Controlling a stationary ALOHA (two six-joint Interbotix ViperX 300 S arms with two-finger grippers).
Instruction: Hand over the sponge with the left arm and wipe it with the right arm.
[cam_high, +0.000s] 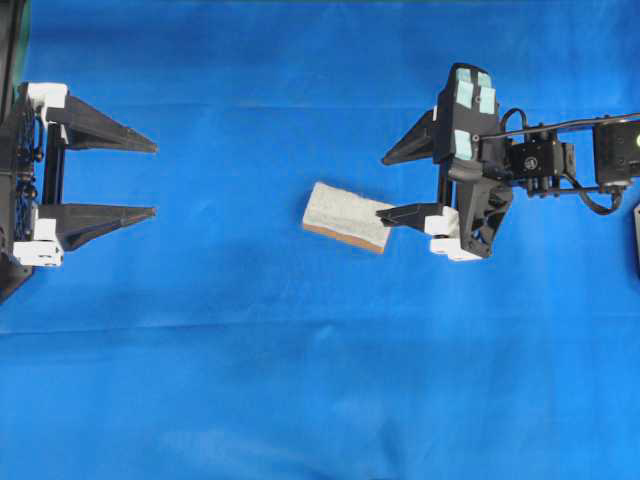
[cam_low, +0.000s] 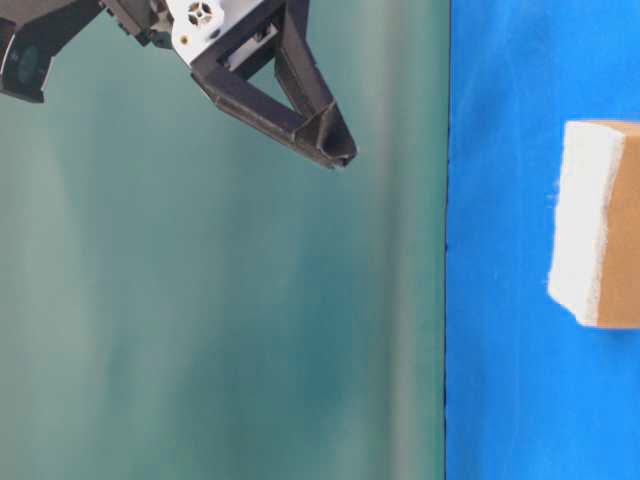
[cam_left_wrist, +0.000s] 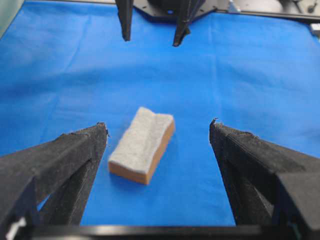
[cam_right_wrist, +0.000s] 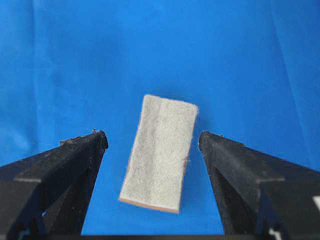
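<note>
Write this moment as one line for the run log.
sponge: flat on blue cloth, grey face up, unheld | left claw: open, far from sponge | right claw: open, above sponge

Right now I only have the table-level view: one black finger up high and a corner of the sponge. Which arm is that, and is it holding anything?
Observer: That is the right gripper. Its jaws are wide open with nothing in them.
Operator: Where is the sponge relative to it?
Observer: The sponge lies flat on the blue cloth, grey face up. The right wrist view frames it between the two fingers, with a gap on each side.
Operator: And the left arm?
Observer: The left gripper is at the far left edge of the overhead view, open and well apart from the sponge.
</note>
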